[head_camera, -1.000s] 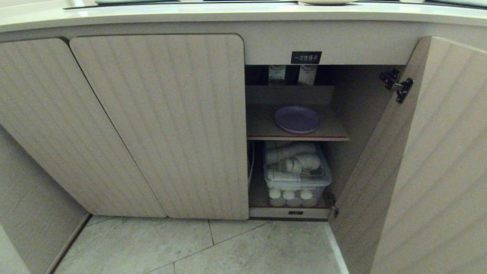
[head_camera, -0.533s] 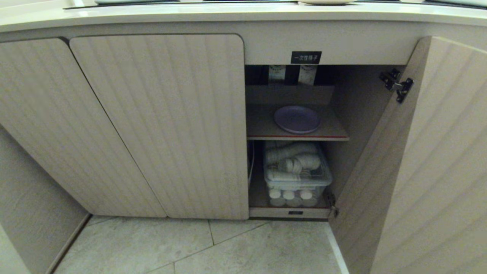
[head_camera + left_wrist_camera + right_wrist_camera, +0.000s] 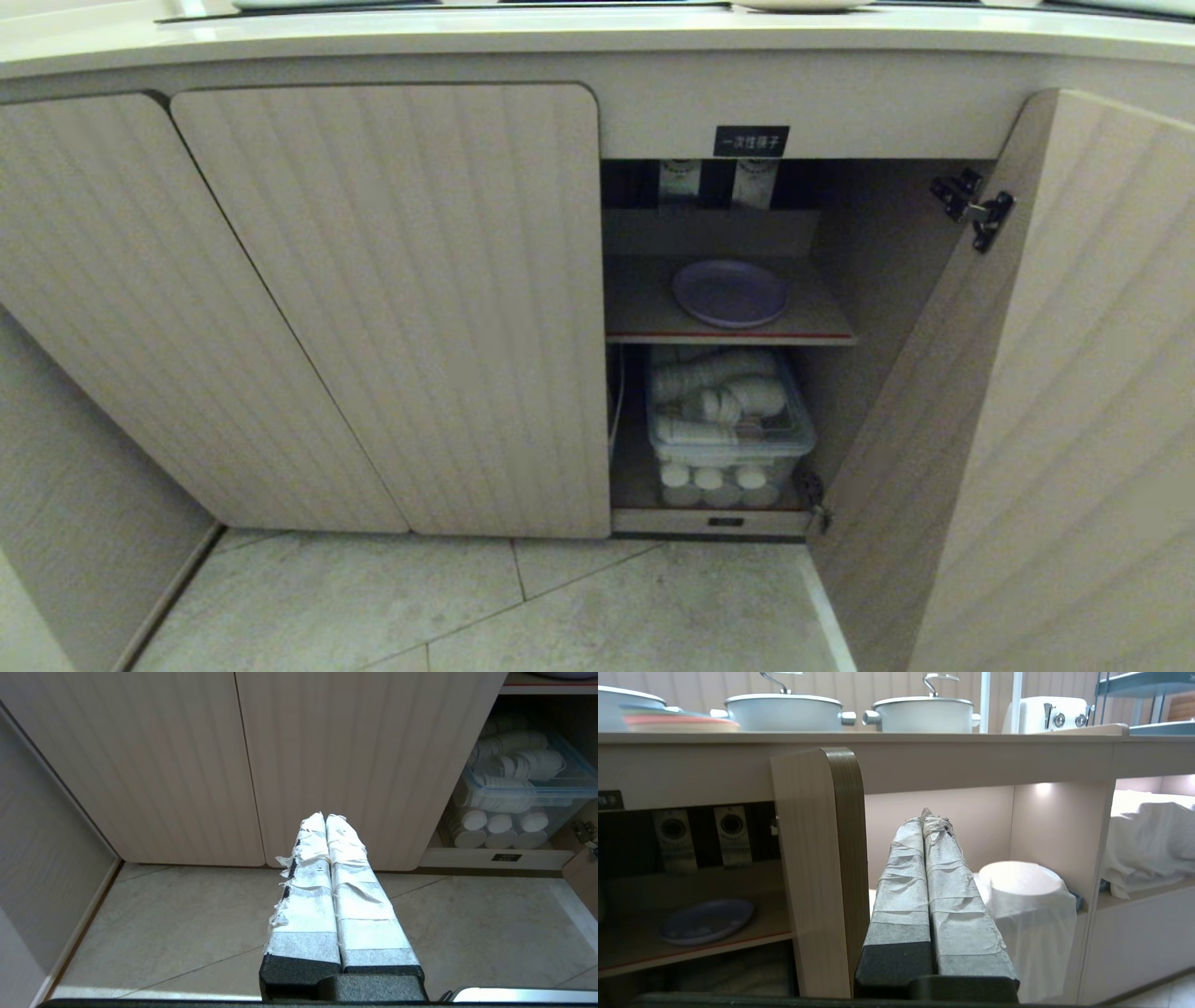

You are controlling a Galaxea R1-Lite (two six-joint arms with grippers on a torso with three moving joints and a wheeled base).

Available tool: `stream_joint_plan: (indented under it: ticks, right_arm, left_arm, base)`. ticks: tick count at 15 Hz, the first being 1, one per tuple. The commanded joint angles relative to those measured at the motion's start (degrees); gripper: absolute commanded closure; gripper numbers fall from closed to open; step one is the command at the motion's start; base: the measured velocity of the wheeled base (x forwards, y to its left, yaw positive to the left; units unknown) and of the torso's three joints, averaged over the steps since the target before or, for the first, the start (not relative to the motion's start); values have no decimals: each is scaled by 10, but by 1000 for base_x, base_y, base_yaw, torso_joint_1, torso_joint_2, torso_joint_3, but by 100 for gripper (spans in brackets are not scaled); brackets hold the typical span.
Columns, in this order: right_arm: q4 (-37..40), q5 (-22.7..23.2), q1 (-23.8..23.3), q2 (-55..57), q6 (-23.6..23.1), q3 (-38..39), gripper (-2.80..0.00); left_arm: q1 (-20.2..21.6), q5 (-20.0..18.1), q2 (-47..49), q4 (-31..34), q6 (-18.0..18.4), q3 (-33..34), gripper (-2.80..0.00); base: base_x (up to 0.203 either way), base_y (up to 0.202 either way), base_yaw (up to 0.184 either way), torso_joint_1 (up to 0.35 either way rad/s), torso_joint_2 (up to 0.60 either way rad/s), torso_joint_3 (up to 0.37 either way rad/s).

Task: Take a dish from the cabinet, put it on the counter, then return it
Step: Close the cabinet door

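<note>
Both tools are pressed closed and empty: right tool [image 3: 930, 826] beside the open cabinet door [image 3: 817, 868], left tool [image 3: 327, 821] low over the floor. Nothing has shifted (head view unchanged); the lavender dish [image 3: 730, 293] remains on the red-edged shelf [image 3: 728, 336], untouched.

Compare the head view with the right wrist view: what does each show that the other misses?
Only the head view: the clear plastic tub of white cups under the shelf, and the tiled floor.

Only the right wrist view: the shut, tape-wrapped right gripper, two white lidded pots on the cream counter.

Both: the round lavender plate lying flat on the red-edged shelf, behind the open ribbed door.
</note>
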Motion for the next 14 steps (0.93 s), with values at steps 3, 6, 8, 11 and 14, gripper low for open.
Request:
stream_joint_plan:
  ticks: [3,6,8,11,14]
  right_arm:
    - [-5,-4,0,37,1,-1,0]
    - [-3,-41,-2,61,2,0,0]
    - [-1,-42,-4,72,1,0,0]
    - [1,-42,-16,108,4,-1,0]
    - [3,-39,-34,149,10,-6,0]
  left_arm:
    - [0,0,0,0,0,0,0]
    - [0,1,0,0,0,0,0]
    - [0,0,0,0,0,0,0]
    - [0,0,0,0,0,0,0]
    - [0,0,0,0,0,0,0]
  base:
    - [0,0,0,0,0,0]
    - [0,0,0,0,0,0]
    - [0,0,0,0,0,0]
    - [0,0,0,0,0,0]
    - [0,0,0,0,0,0]
